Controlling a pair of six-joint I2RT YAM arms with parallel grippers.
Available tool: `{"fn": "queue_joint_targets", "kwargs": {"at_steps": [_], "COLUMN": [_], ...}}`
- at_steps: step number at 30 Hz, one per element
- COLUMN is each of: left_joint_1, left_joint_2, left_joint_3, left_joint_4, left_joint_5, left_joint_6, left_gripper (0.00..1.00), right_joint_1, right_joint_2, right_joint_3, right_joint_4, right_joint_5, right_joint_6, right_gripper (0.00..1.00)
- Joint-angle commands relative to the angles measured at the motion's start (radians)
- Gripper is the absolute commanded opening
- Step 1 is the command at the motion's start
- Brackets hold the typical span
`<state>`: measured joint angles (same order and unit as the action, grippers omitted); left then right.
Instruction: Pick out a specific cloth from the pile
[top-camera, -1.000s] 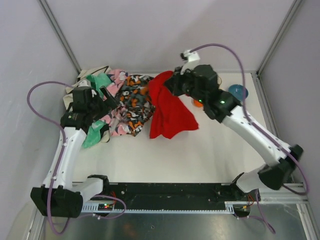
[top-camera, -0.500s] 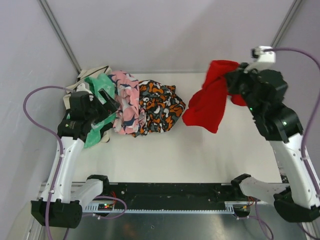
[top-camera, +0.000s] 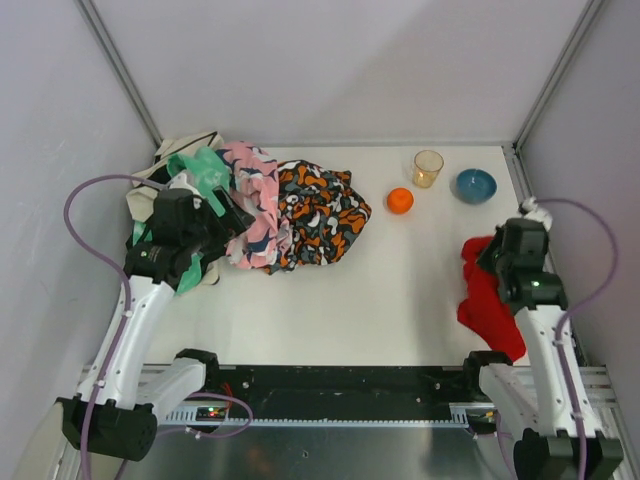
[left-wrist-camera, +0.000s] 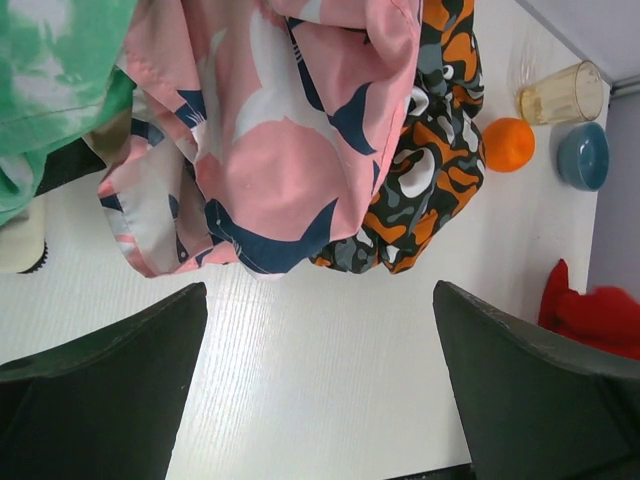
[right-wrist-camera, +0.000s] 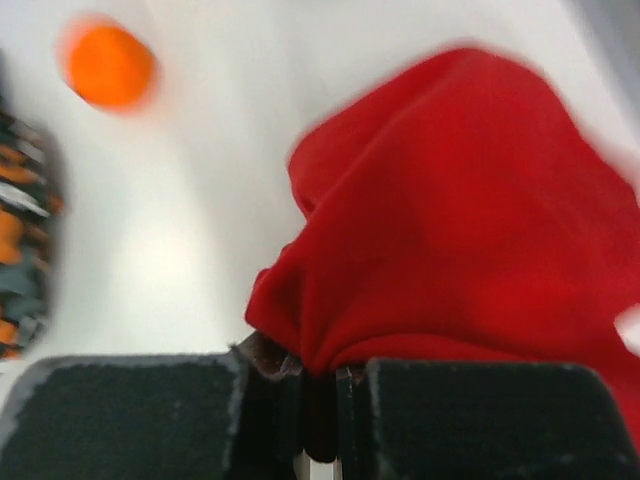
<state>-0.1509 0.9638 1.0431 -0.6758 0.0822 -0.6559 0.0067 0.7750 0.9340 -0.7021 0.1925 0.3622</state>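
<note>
Red cloth (top-camera: 487, 305), one, in the clenched right tool (right-wrist-camera: 318, 390); left tool (left-wrist-camera: 318, 300) agape near one pile (top-camera: 290, 205).

No legible text, label, brand, number or sign can be read in any view, whether on the red cloth (top-camera: 488, 300), the pile (top-camera: 270, 205), the plastic cup (top-camera: 428, 168) or the blue bowl (top-camera: 474, 185).

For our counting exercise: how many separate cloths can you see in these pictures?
5: a mottled green cloth, pink patterned cloth, orange-black-white patterned cloth and cream striped cloth heaped far left; a plain red cloth near right, in the right gripper. More may be hidden.
</note>
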Motion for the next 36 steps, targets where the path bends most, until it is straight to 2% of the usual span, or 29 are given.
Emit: {"fn": "queue_joint_targets", "kwargs": {"at_steps": [1,6,8,9,10,11,12,13,14,17,23,28,36], "left_joint_1": [-0.027,-0.042,-0.045,-0.046,-0.046,-0.047,-0.047,-0.047,-0.049,-0.049,-0.049,-0.049,-0.049], "left_joint_2": [-0.021,-0.02,-0.021,-0.023,-0.026,-0.028,-0.031,-0.036,-0.041,-0.061,-0.13,-0.175,-0.188], "left_joint_3": [-0.008,-0.02,-0.023,-0.024,-0.024,-0.023,-0.022,-0.022,-0.022,-0.018,-0.017,-0.009,0.016], "left_joint_4": [0.004,0.003,0.004,0.003,0.003,0.004,0.004,0.004,0.004,0.0,-0.031,-0.071,-0.114], "left_joint_5": [-0.012,-0.019,-0.022,-0.022,-0.022,-0.022,-0.021,-0.02,-0.02,-0.021,-0.051,-0.077,-0.142], "left_joint_6": [-0.028,-0.032,-0.032,-0.03,-0.029,-0.029,-0.028,-0.026,-0.024,-0.014,-0.003,0.008,0.016], "left_gripper": [1.0,1.0,1.0,1.0,1.0,1.0,1.0,1.0,1.0,1.0,1.0,0.99,1.0], "right_joint_1": [-0.052,-0.061,-0.063,-0.063,-0.063,-0.063,-0.063,-0.063,-0.063,-0.063,-0.063,-0.063,-0.063], "right_joint_2": [-0.005,-0.004,-0.004,-0.008,-0.024,-0.042,-0.069,-0.089,-0.112,-0.157,-0.169,-0.194,-0.197], "right_joint_3": [-0.271,-0.527,-0.565,-0.567,-0.554,-0.539,-0.505,-0.473,-0.42,-0.251,0.033,0.127,0.154], "right_joint_4": [0.132,0.282,0.295,0.284,0.275,0.26,0.243,0.214,0.182,0.11,0.048,0.088,0.082], "right_joint_5": [-0.196,-0.268,-0.263,-0.252,-0.233,-0.219,-0.192,-0.169,-0.146,-0.091,-0.067,-0.12,-0.076], "right_joint_6": [0.118,0.258,0.289,0.295,0.294,0.284,0.272,0.255,0.229,0.137,-0.023,-0.089,-0.085], "right_gripper": [0.0,0.03,0.23,0.39,0.49,0.63,0.81,0.9,0.95,0.99,0.99,0.99,0.99]}}
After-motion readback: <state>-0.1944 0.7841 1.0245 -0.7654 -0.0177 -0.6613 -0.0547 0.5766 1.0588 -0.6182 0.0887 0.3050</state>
